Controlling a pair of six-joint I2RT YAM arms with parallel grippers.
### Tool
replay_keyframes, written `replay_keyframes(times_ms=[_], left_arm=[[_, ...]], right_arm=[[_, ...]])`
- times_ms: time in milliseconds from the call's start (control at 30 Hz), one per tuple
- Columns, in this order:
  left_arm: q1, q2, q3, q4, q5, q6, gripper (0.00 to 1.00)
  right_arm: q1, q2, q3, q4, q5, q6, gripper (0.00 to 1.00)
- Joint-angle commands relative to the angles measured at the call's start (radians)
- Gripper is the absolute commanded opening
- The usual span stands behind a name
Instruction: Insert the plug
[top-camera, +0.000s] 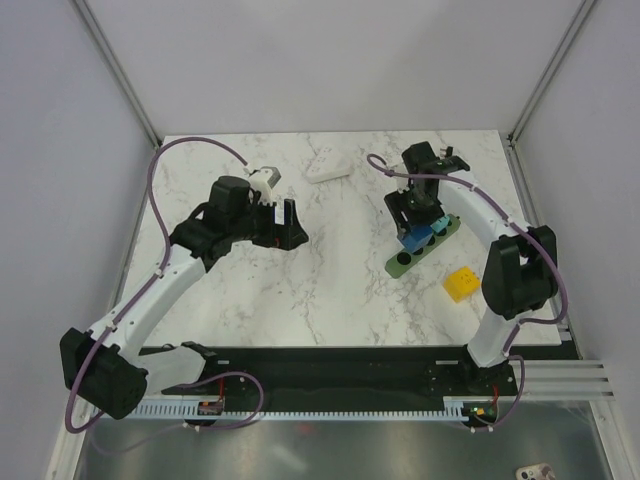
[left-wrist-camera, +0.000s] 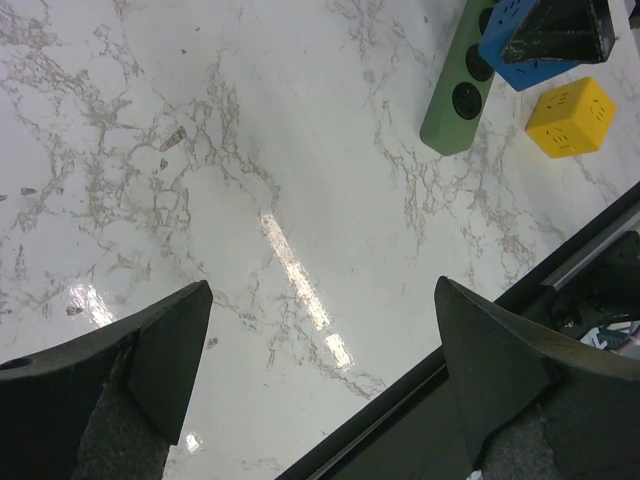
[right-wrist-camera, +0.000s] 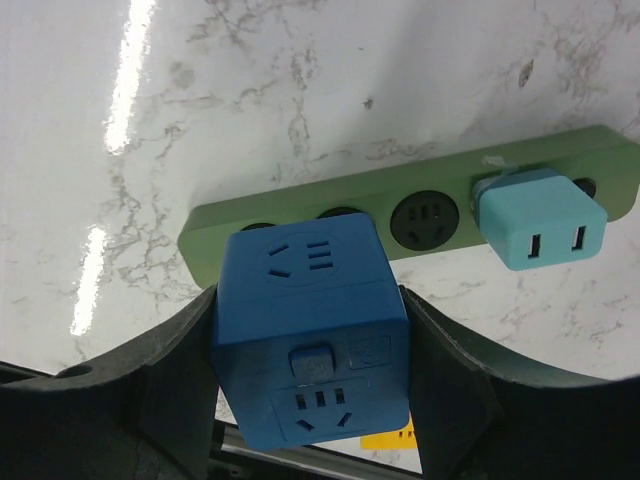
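Plug (right-wrist-camera: 300, 300) clamped in my right gripper (right-wrist-camera: 310, 345), one finger on each side face, its socket faces toward the wrist camera. It hangs over the strip (right-wrist-camera: 350, 195), on the stretch beside the adapter (right-wrist-camera: 540, 225). Contact between plug and strip: cannot tell. Two strip sockets are half hidden behind the plug's top edge; one socket sits fully exposed between plug and adapter. Adapter is light blue, seated in the strip near one end. Top view: strip lies diagonally on the right half of the table (top-camera: 330, 290). Yellow block (top-camera: 461, 283) is near the strip on the side toward my bases, not touching it. Small white object (top-camera: 327, 168) near the far edge, well apart. My left gripper (left-wrist-camera: 322, 290): jaws spread wide, nothing between them, over marble on the left half
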Motion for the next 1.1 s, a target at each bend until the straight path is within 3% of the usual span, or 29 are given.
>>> replay_keyframes(times_ms=[0, 300, 1067], left_arm=[[-0.024, -0.014, -0.008, 0.037, -0.059, 0.066, 1.0], [-0.026, -0.017, -0.01, 0.037, -0.045, 0.066, 1.0], [-0.026, -0.012, -0.011, 0.036, -0.031, 0.061, 1.0]], right_arm=[[-0.041, 0.003, 0.062, -0.052, 0.046, -0.038, 0.0], [-0.096, 0.06, 0.105, -0.076, -0.05, -0.079, 0.0], [-0.094, 0.102, 0.017, -0.03, -0.1, -0.124, 0.0]])
